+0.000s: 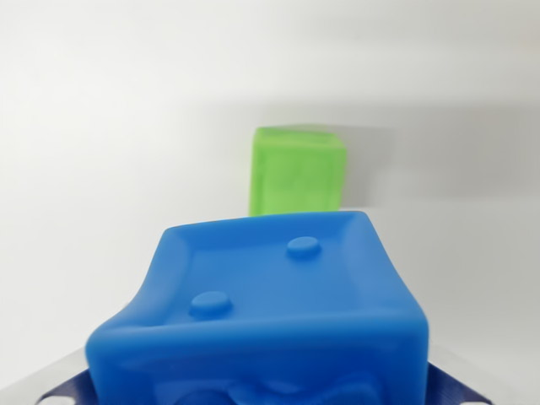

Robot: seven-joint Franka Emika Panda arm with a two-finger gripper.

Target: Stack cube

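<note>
Only slivers of the gripper (261,396) show: a pale, blue-patterned finger (59,388) in the bottom left corner of the wrist view and a matching one at the bottom right. The blue cube (270,312) sits between them and fills the lower half of the picture. Both fingers lie close against the cube's sides, so the jaws look closed on it about as wide as the cube itself, though the contact points are cut off by the frame edge and hidden by the cube.

The blue cube is tilted slightly, with its upper face turned toward the camera. That face has a raised rim around a sunken panel, and two round studs stand on the panel, one toward the near left and one toward the far right. On the front face at the very bottom there is some raised relief, too cropped to read as a letter or figure.

Beyond the blue cube, a little to the wrist view's right of centre, is a green cube (298,170). It is blurred; its facing side has a raised border and a faint embossed shape that cannot be made out. The blue cube's far edge overlaps the green cube's lower edge in the picture, and whether they touch cannot be told.

Both are seen against a plain white surface (101,126). No brand, label or readable writing shows anywhere.
</note>
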